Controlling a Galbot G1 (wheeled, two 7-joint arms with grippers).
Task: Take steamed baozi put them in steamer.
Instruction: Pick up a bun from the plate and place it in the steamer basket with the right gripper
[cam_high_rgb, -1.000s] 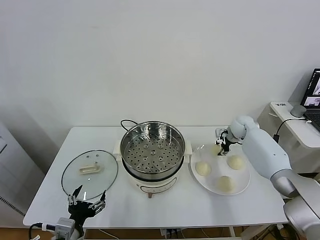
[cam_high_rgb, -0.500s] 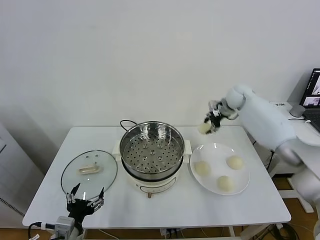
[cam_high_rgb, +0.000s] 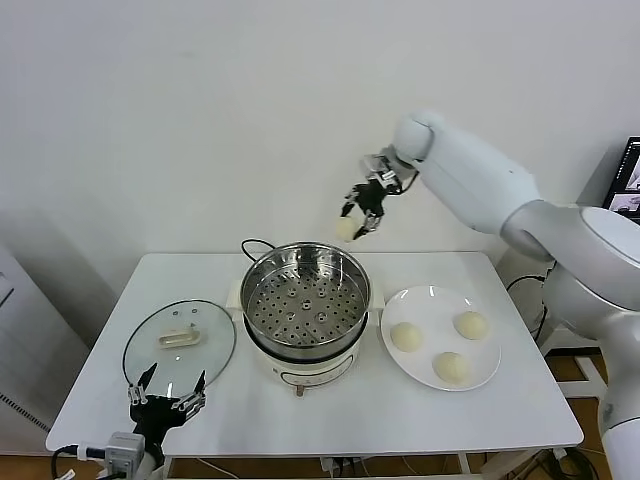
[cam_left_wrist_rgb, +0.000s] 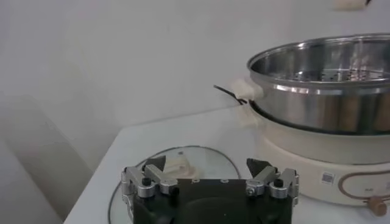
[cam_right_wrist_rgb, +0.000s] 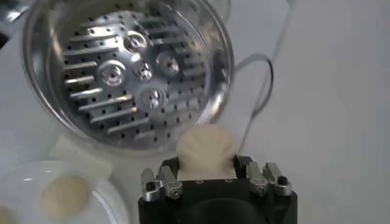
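Aloft, right gripper pinches a pleated cream-white baozi above the shiny steamer.

The steamer stands at the centre of the table, with the glass lid lying flat to its left and the plate to its right. Three baozi rest on the plate. A fourth baozi is in the air, apparently above the steamer's rear rim, and the left gripper sits at the table's front edge, before the lid.
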